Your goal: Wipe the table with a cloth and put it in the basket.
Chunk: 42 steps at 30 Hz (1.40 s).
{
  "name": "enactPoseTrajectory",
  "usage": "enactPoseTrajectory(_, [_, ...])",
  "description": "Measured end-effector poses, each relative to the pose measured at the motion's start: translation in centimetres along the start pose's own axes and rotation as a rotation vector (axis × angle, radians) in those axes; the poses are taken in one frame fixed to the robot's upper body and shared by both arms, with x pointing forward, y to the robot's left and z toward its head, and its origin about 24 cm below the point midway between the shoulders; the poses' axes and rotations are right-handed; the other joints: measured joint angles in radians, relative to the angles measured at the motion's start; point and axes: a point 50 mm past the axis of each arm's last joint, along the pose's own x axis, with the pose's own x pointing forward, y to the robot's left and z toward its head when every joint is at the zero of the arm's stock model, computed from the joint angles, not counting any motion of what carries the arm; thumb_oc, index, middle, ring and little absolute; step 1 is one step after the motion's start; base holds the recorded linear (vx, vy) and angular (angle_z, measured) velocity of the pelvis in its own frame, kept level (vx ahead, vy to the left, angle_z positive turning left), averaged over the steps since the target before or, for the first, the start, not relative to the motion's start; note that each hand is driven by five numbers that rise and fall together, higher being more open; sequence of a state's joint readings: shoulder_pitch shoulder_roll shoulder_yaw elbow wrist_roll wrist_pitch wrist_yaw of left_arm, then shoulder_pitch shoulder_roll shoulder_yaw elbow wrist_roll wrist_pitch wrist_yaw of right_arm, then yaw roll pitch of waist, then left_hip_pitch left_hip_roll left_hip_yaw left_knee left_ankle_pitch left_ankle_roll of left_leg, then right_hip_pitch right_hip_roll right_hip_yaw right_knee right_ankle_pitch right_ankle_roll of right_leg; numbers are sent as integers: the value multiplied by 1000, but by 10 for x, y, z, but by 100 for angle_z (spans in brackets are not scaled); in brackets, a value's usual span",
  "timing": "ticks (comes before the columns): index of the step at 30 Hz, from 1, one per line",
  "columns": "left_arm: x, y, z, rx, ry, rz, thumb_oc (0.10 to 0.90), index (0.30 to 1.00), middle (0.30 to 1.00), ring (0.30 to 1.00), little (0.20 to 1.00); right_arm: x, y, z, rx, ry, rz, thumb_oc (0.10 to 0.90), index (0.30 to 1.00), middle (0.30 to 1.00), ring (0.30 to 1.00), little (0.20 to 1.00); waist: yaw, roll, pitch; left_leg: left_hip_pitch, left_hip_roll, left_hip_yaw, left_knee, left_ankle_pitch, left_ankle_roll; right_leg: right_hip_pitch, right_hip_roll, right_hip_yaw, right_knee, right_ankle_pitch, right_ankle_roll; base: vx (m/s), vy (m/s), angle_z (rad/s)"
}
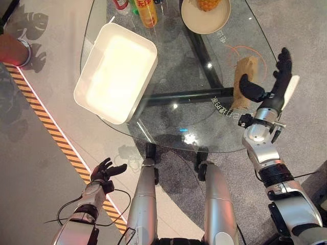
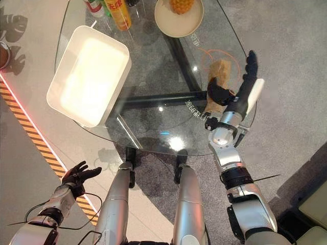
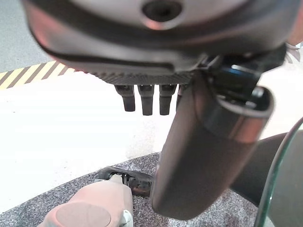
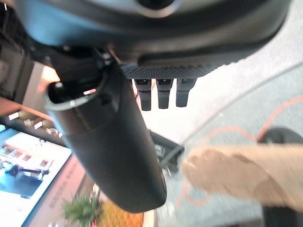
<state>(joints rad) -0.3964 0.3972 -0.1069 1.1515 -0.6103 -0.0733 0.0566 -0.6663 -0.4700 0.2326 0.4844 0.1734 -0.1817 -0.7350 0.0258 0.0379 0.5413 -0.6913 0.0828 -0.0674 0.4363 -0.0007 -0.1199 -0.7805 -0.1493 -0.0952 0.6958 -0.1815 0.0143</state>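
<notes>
A tan cloth [image 1: 245, 76] lies crumpled on the round glass table [image 1: 173, 122], near its right edge. My right hand [image 1: 274, 91] hovers just right of the cloth, open, with straight fingers pointing away from me and the thumb reaching over the cloth's near part. In the right wrist view the cloth [image 4: 246, 175] lies past the thumb, not held. A white rectangular basket [image 1: 82, 89] stands on the left half of the table. Low at the left, off the table, my left hand [image 1: 103, 171] hangs open above the floor.
At the table's far edge stand a cream plate [image 1: 212, 23] with a pineapple and a yellow bottle [image 1: 147, 12]. An orange line [image 1: 244, 48] loops on the glass. Yellow-black tape [image 1: 53, 132] runs across the floor at the left.
</notes>
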Motion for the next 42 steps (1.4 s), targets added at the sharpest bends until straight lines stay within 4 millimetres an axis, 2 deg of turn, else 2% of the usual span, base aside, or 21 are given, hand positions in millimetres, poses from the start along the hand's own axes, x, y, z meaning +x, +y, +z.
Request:
enactPoseTrajectory(5, [0,-6,-3,-6,6,-11,800,900,900,900,900,-5,12,-4,-31,36,69,800,900,900,900,900,-1,8,0,11,-1,0,-13,2,-1,9,-3,-1,-1,-4,-5,0,5,1])
enactPoseTrajectory(15, [-1,-13,-9,-6,20,-25,800,900,900,900,900,1,12,-20,-91,163,53,800,900,900,900,900,0,20,0,16,-2,1,-24,10,-4,8,-5,-2,-1,-3,-1,0,0,0])
enactPoseTrajectory(20, [-1,-17,-11,19,24,-39,800,900,900,900,900,4,17,-22,-90,202,34,800,900,900,900,900,2,22,0,24,-4,3,-24,12,-7,13,-9,-2,4,-4,-1,0,0,0])
enactPoseTrajectory(26, [-2,-18,-12,18,26,-38,800,900,900,900,900,10,14,-23,-101,226,-41,800,900,900,900,900,14,26,-1,29,-5,3,-27,13,-2,16,-10,-2,6,-7,-7,2,5,0])
enactPoseTrajectory(30, [-2,-21,-14,16,30,-40,800,900,900,900,900,11,10,-33,-132,271,-60,800,900,900,900,900,26,29,-1,31,-5,3,-37,15,1,16,-10,-2,7,-9,-5,0,0,0])
enactPoseTrajectory(42, [-2,-33,-15,40,36,-68,800,900,900,900,900,15,6,-43,-185,337,-87,800,900,900,900,900,27,38,0,29,-6,2,-35,20,-7,12,-11,-2,9,-9,-3,3,0,0])
